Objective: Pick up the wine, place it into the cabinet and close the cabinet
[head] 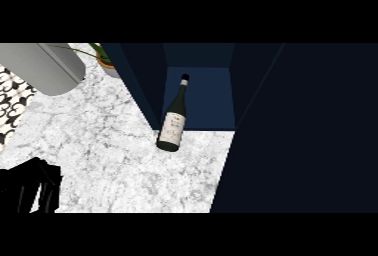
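Note:
The wine bottle (173, 122), dark glass with a pale label, has its base on the white marble counter (111, 150), right at the front edge of the cabinet opening. Its neck points up the view into the opening. The dark blue cabinet (203, 95) stands open, and its inside is shadowed. My left hand (28, 186) shows at the lower left corner, black fingers straight and up, holding nothing, well apart from the bottle. My right hand does not show anywhere in the view.
A wide dark blue panel (303, 130), seemingly the cabinet's open door, fills the right side. A grey rounded object (40, 65) and a potted plant (103, 56) sit at the back left. Patterned tiles (11, 107) lie beyond the counter's left edge.

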`<state>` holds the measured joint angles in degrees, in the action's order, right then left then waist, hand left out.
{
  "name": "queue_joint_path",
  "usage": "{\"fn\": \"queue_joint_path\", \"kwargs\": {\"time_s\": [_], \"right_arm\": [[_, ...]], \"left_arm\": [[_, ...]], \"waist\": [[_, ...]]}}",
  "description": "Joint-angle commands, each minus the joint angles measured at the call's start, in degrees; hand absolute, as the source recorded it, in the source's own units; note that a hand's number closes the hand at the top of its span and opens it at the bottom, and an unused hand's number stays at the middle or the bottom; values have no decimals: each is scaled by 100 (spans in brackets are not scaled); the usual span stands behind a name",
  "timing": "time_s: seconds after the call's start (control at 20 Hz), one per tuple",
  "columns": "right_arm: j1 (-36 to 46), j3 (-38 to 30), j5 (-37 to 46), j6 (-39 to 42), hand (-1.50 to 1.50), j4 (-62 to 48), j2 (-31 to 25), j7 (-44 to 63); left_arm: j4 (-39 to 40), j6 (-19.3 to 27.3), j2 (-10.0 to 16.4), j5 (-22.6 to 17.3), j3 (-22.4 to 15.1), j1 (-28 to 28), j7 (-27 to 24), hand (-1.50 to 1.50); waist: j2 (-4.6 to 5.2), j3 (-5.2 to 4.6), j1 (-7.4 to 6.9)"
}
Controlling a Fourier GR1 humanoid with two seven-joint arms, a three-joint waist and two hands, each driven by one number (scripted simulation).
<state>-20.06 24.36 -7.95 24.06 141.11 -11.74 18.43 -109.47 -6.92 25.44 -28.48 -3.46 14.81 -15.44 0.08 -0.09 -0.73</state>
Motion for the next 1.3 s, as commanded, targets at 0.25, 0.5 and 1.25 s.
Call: {"fn": "queue_joint_path", "kwargs": {"time_s": [0.25, 0.5, 1.25], "right_arm": [[1648, 492, -727, -387, 150, -178, 751, 1009], [2607, 800, -752, -993, 150, -476, 1146, 1817], [6484, 798, -1700, -3742, 150, -3553, 1172, 858]], "left_arm": [[36, -497, 209, -268, 335, 109, 50, 150], [214, -722, 45, -144, 329, 351, -275, 150], [-142, -1103, -21, -229, 922, 653, -22, 150]], "waist": [[20, -5, -100], [-5, -8, -64], [-8, 5, -84]]}}
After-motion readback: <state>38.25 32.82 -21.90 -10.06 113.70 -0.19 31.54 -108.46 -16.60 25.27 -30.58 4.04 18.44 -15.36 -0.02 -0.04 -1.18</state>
